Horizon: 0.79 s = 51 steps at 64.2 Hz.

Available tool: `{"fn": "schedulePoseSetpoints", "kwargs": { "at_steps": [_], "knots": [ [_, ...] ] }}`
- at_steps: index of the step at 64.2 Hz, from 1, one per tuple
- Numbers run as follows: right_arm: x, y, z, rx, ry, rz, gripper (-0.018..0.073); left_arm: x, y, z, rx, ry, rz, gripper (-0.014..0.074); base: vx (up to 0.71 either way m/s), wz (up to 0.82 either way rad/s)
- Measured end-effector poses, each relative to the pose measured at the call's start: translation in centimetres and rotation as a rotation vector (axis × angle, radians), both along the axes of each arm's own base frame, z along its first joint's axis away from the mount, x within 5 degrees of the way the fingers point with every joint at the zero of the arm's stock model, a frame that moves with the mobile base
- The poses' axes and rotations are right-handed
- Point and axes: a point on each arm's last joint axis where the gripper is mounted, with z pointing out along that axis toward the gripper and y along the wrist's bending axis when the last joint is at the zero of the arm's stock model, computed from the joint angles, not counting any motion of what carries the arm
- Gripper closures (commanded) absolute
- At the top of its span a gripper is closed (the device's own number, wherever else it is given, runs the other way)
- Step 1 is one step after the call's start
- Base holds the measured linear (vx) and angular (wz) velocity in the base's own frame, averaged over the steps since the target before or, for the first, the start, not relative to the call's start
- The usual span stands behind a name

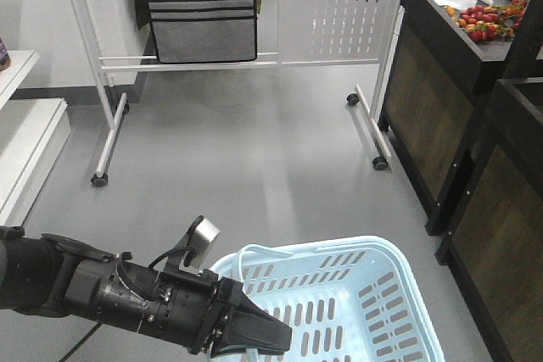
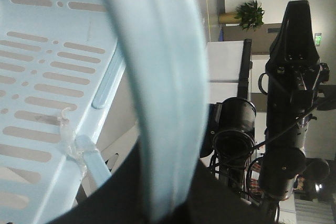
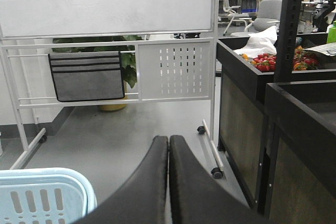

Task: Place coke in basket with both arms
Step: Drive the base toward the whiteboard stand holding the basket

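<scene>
Front view: the black left arm (image 1: 76,286) reaches in from the lower left. The left gripper (image 1: 280,338) lies at the near left corner of the light blue basket (image 1: 373,247). The basket's slotted inside shows nothing in it. No coke appears, only grey floor, a wheeled whiteboard stand (image 1: 106,82) and dark produce counters (image 1: 441,82) on the right.

Left wrist view: the basket's handle (image 2: 157,77) fills the middle as a broad pale blue band. It runs down into the dark jaws, which appear to pinch it. The slotted basket wall (image 2: 42,77) is to the left. The right arm (image 2: 291,103) stands well apart on the right.

Right wrist view: the right gripper (image 3: 169,140) points forward over the floor, its two black fingers pressed together on nothing. A basket corner (image 3: 79,179) sits low on its left.

The coke is in no view, so its direction from either gripper and its long axis cannot be told (it may sit outside every frame). With the left gripper taken up by the handle, the free right arm is probably the one to fetch it.
</scene>
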Motion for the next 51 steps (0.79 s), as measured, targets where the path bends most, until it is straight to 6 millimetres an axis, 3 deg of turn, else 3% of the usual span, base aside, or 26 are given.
{"fn": "schedulePoseSetpoints", "kwargs": {
  "at_steps": [51],
  "knots": [
    [0.00,0.00,0.00,0.000,0.000,0.000,0.0568,0.00,0.00,0.00,0.000,0.000,0.000,0.0603,0.13,-0.02]
  ]
}}
